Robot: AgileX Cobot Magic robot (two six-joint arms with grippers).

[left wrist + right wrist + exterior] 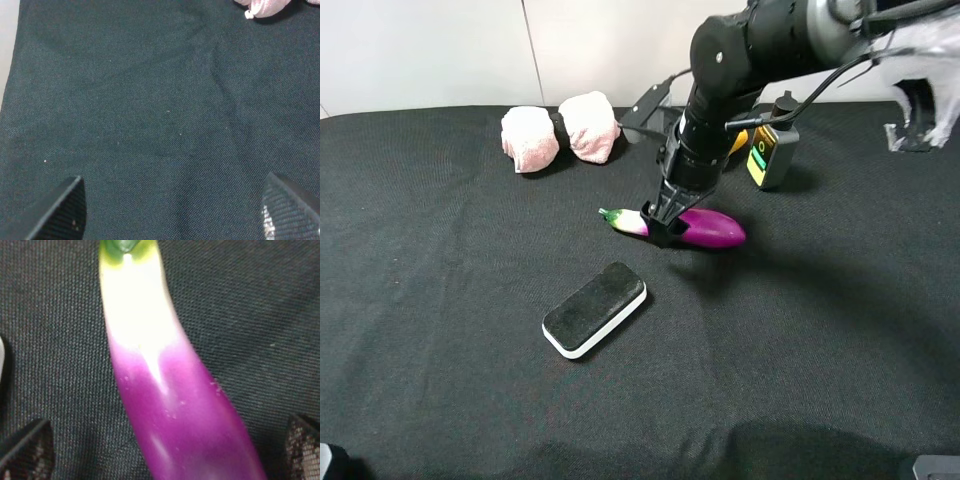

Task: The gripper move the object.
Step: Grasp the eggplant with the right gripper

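Eggplant [716, 231]: glossy purple toy, elongated, fat end deep purple, fading to white and then a small green stem. The right wrist view [170, 405] shows a shine streak along the body and a slight curve.

Location: lying flat on the black cloth surface [440, 330], a bit right of the middle and closer to the far edge than the near edge. It is well apart from the eraser [595, 308], which sits nearer the near edge, and from the pink bundle [560, 132] by the far edge.

Orientation: long axis roughly parallel to the far edge, slightly skewed. Stem points at the left edge, fat end at the right edge.

Right claw [668, 224]: down over the eggplant, covering the stretch where white turns purple. It straddles across the long axis, jaws wide apart. In the wrist view [165, 447] one finger [27, 450] stands on each side, with bare cloth between each finger and the skin. No contact visible, nothing clamped.

Left claw [172, 210]: jaws wide apart over bare cloth, holding nothing.
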